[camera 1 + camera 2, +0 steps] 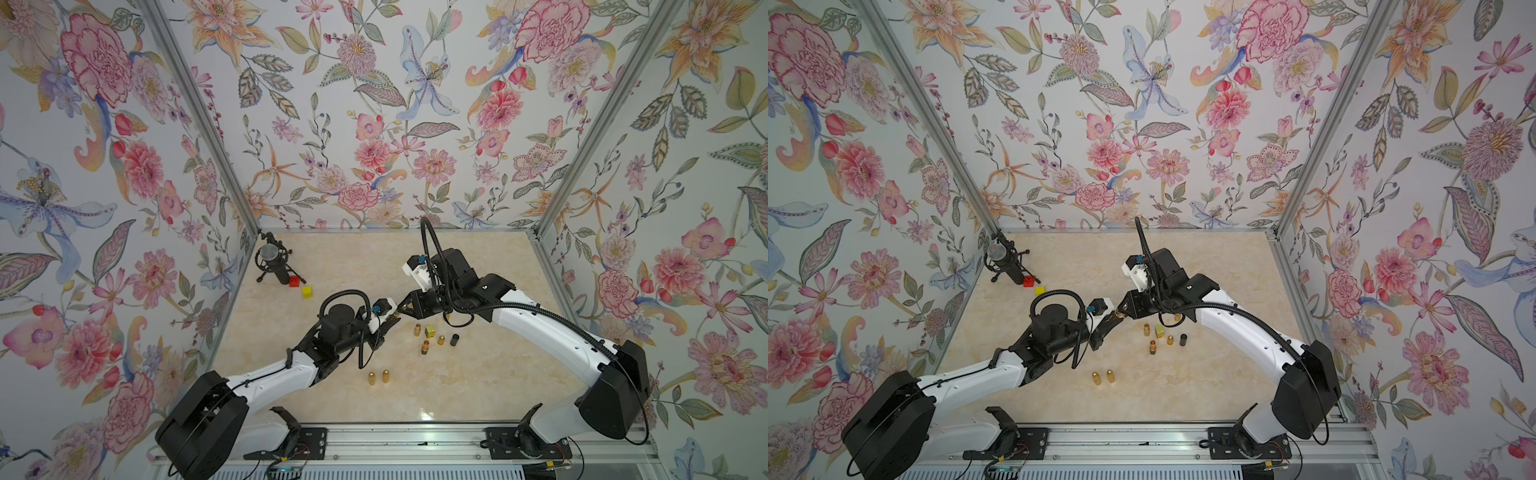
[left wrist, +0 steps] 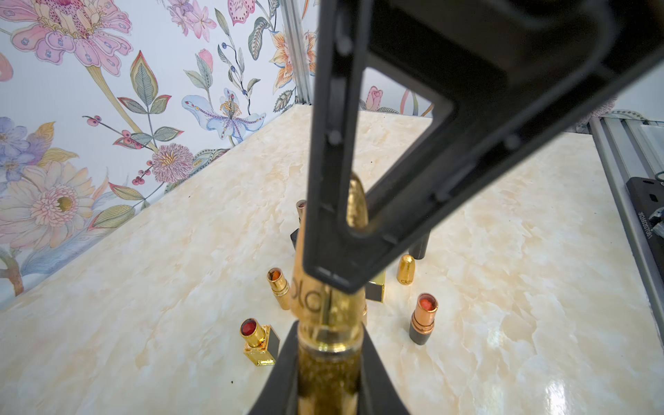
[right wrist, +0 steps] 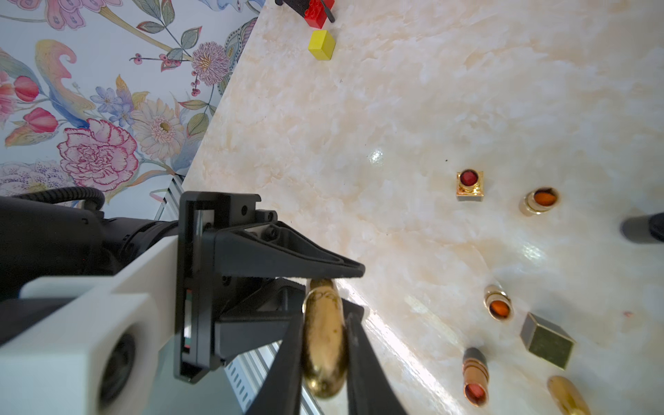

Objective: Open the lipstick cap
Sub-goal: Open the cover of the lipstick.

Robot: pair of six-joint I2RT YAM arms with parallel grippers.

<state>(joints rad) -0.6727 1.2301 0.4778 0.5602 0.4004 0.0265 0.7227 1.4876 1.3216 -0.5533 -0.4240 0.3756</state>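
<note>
Both arms are holding the gold lipstick (image 2: 323, 345) in the air above the bench (image 1: 457, 386), left fingers (image 2: 284, 373) clamping its glitter base (image 2: 328, 381), right fingers (image 3: 287, 359) clamping the cap (image 3: 323, 341), probably for pulling them apart.

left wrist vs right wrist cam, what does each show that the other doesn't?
Left wrist only: the held lipstick's glittery base clamped in the left gripper. Right wrist only: yellow block, red block, the left arm's camera housing. Both: the gold cap pinched by the right gripper, opened lipsticks and loose caps on the table.
</note>
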